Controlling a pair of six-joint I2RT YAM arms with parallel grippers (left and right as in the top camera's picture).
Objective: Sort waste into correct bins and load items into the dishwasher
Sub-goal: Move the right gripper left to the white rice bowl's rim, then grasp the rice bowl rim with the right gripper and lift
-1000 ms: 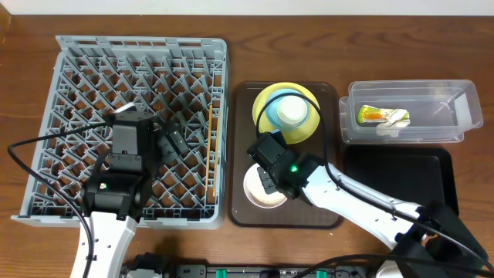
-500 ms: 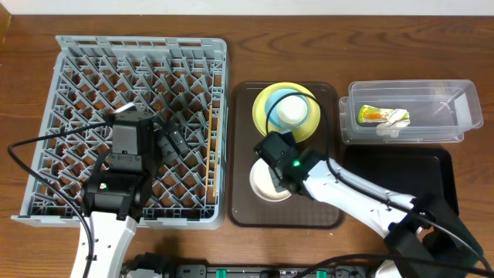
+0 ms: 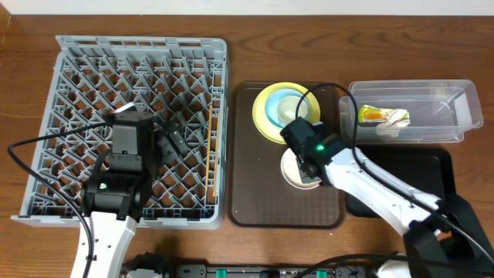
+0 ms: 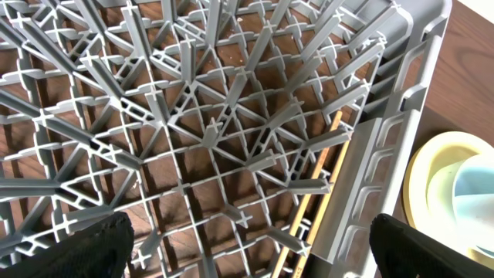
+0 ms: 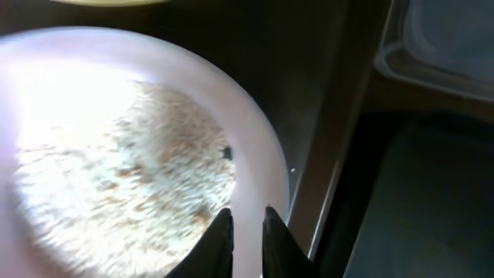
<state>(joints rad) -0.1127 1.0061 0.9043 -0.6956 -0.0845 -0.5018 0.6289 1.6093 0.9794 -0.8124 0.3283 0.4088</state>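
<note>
— Overhead first?
— The left hand [image 3: 171, 137] hangs over the grey dish rack [image 3: 77, 62], near the chopsticks [image 3: 211, 131] lying along the rack's right edge. The right hand [image 3: 307, 174] is at the white bowl [image 3: 289, 171], which sits on the brown tray [image 3: 255, 193].
— Left wrist?
— Fingers spread wide, only rack pegs between them.
— Right wrist?
— Fingers narrow, straddling the bowl's rim. I cannot tell whether they grip it.

My overhead view is evenly bright and sharp, with only faint shadows on the brown wooden table [image 3: 463, 46]. The right wrist feed is smeared, the round white bowl [image 5: 116, 154] blown out by glare and everything beyond it dim. On the left wrist, the square grey plastic dish rack [image 4: 216, 131] reads crisp.
</note>
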